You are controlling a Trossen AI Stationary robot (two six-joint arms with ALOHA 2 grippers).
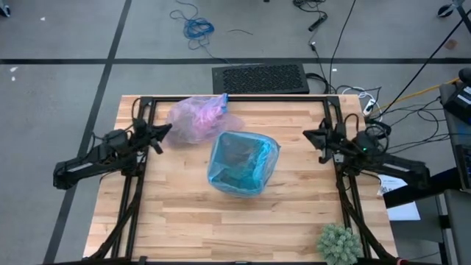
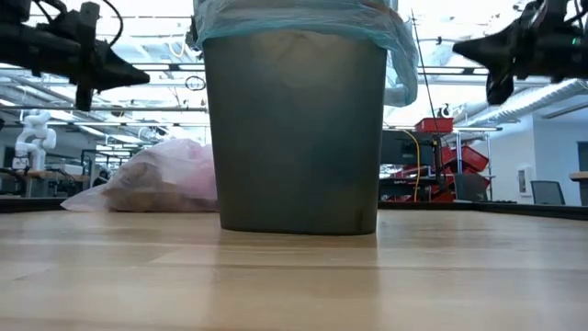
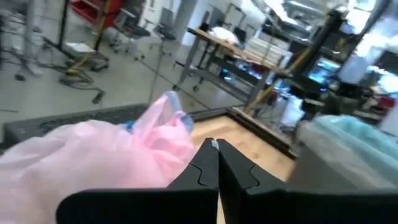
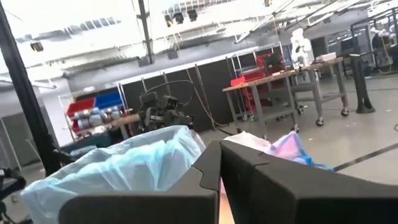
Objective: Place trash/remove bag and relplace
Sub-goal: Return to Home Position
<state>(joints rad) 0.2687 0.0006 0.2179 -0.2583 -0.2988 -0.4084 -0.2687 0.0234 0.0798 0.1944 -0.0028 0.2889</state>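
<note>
A grey bin [image 2: 294, 138] stands upright at the table's middle, a light blue plastic bag [image 1: 243, 163] folded over its rim. The lavender-pink bag [image 1: 197, 118] lies bunched on the table at the far left of the bin. Brownish trash [image 2: 138, 193] shows faintly through its wall. My left gripper [image 1: 165, 131] hovers shut beside the pink bag, higher than it and pointing toward the bin; its fingers [image 3: 216, 146] are closed. My right gripper [image 1: 307, 134] hovers shut to the right of the bin, pointing toward it, its tips [image 4: 221, 149] together.
A green spiky plant [image 1: 338, 243] sits at the table's near right corner. A black ridged mat [image 1: 261, 79] lies on the floor past the far edge, with cables around it. Black frame rails [image 1: 132, 199] run along both table sides.
</note>
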